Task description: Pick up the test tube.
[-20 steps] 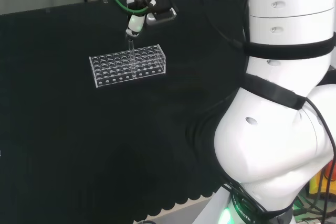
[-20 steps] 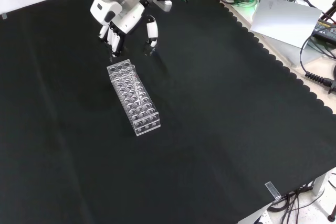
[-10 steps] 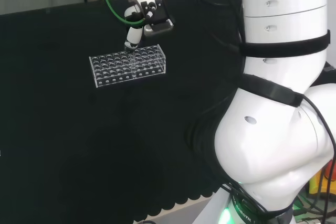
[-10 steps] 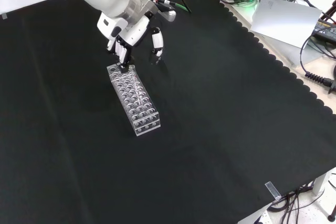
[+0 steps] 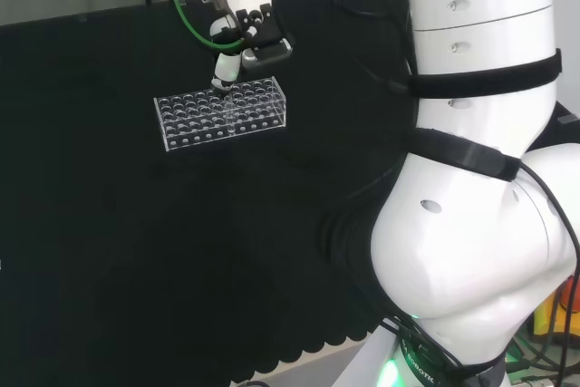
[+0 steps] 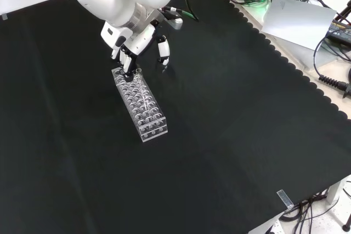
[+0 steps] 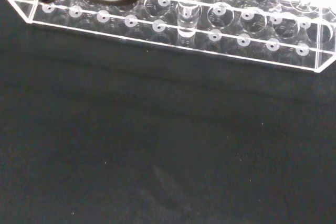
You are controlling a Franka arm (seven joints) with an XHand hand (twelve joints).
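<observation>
The robot hand (image 6: pixel 131 50) hung over the rack (image 6: pixel 140 104), fingertips at its far end. A test tube (image 7: pixel 188 4) stood upright in the rack. Whether the fingers pinched it, I could not tell

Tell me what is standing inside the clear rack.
One test tube stands upright in the clear rack; the holes around it look empty. The hand covers part of the rack's far end.

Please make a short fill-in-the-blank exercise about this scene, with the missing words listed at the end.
1. The clear rack lies on a ____ cloth.
2. In the wrist view, one test tube stands ____ in the rack.
3. In the front view, the hand is at the rack's ____ end.

Missing words: black; upright; upper
</observation>
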